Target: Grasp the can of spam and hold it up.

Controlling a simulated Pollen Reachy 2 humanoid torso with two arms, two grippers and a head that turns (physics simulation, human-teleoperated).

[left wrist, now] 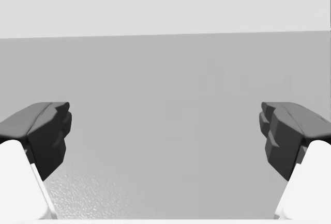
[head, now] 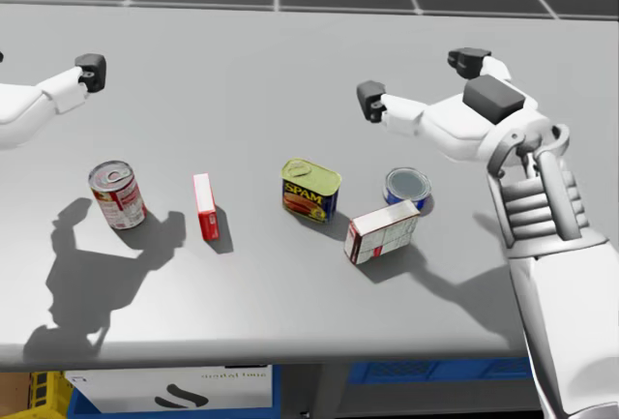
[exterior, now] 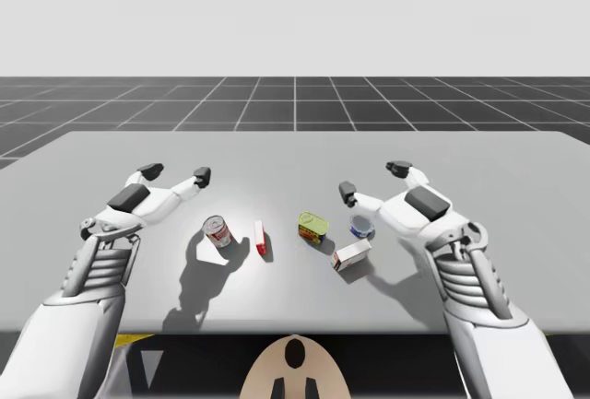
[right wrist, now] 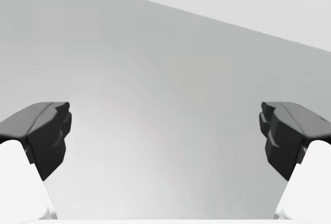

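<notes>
Though apart — yellow can [head: 310,190] near tool [head: 420,80]

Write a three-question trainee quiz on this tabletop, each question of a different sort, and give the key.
1. True or false: my right gripper is shut on the yellow-and-blue rectangular can.
2. How many cans stand on the table? A) two B) three C) four
3. Fill in: the slim red box stands between the red-and-white round can and the ____ can.

Key: 1 false, it is open and apart from the can; 2 B; 3 yellow-and-blue rectangular.
</notes>
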